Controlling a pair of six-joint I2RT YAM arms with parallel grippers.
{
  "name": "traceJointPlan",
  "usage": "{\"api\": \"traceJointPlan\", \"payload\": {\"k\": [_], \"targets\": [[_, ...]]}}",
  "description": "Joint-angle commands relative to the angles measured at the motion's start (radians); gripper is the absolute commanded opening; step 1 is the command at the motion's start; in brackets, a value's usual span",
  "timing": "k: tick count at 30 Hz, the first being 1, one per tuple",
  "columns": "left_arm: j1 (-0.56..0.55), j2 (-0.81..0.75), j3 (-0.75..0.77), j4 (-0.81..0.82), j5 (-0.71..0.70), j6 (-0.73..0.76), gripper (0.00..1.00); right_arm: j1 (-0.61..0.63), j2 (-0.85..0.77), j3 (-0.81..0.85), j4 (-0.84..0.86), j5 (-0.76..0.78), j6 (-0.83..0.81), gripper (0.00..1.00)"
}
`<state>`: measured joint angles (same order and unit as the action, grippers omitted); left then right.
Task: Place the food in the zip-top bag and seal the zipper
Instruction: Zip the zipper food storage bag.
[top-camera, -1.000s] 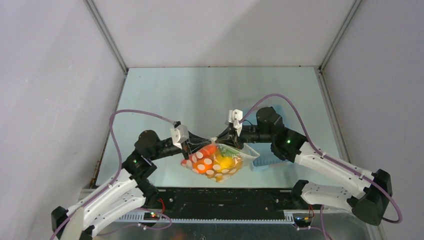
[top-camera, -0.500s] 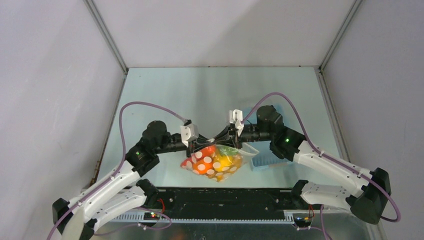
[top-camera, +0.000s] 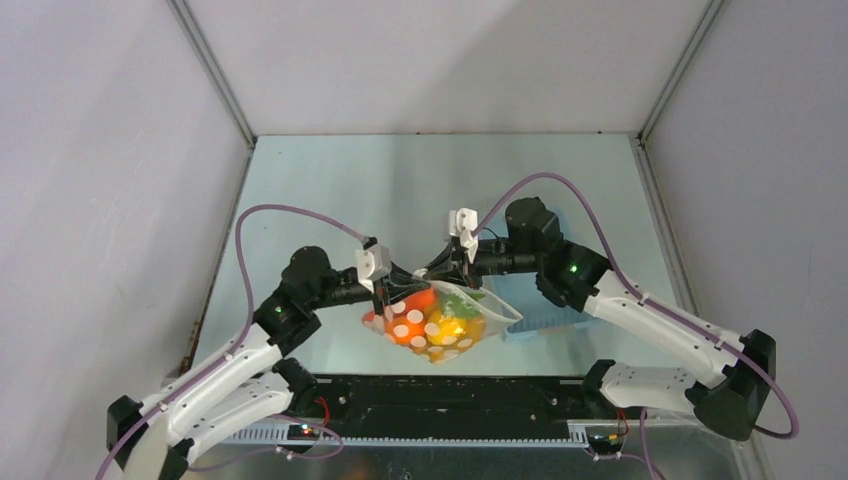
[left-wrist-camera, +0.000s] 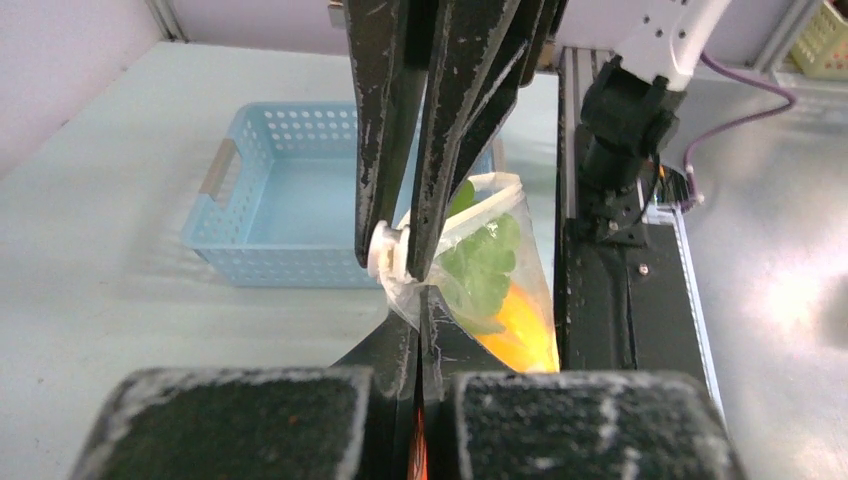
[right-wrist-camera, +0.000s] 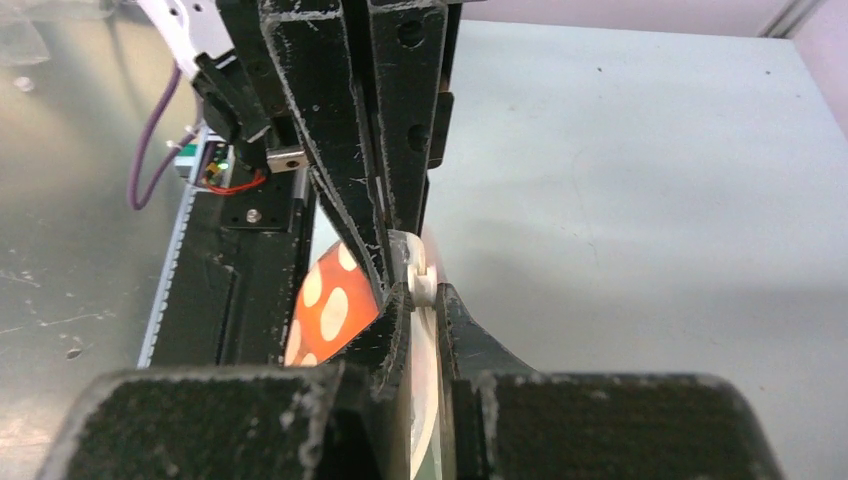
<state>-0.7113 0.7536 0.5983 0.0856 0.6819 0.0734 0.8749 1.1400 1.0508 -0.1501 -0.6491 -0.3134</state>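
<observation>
We hold the zip-top bag (top-camera: 405, 330), toy food (top-camera: 448, 324) inside, hanging between both arms above the table's near edge. The left gripper (left-wrist-camera: 421, 300) is pinched shut on its top edge, and the right gripper (right-wrist-camera: 424, 300) is clamped on the white slider (left-wrist-camera: 386, 252). We want that edge taut and the slider drawn straight away from the left pinch.

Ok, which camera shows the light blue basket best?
Left wrist: the basket sits nearly whole, holes and handle clear, only its right end hidden. Top external shows just a blue sliver beside the right arm. Right wrist shows none of it.
</observation>
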Motion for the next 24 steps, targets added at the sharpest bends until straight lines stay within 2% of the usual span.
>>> {"api": "traceJointPlan", "payload": {"k": [1,4,9,13,17,24], "targets": [[-0.015,-0.016,-0.072,0.283,-0.044,-0.134,0.0,0.012,0.018,0.069,0.008,0.069,-0.044,0.07],[-0.027,-0.051,-0.103,0.327,-0.042,-0.096,0.0,0.018,0.03,0.086,-0.032,0.083,-0.075,0.07],[-0.031,-0.071,-0.067,0.227,-0.083,-0.043,0.0,0.018,0.04,0.12,-0.152,0.084,-0.119,0.09],[-0.03,-0.112,-0.116,0.321,-0.089,-0.065,0.0,0.018,0.048,0.139,-0.282,0.125,-0.146,0.09],[-0.031,-0.144,-0.143,0.345,-0.125,-0.066,0.0,0.016,0.049,0.154,-0.369,0.129,-0.173,0.1],[-0.031,-0.139,-0.136,0.358,-0.062,-0.089,0.0,0.016,0.091,0.153,-0.305,0.069,-0.166,0.12]]}}
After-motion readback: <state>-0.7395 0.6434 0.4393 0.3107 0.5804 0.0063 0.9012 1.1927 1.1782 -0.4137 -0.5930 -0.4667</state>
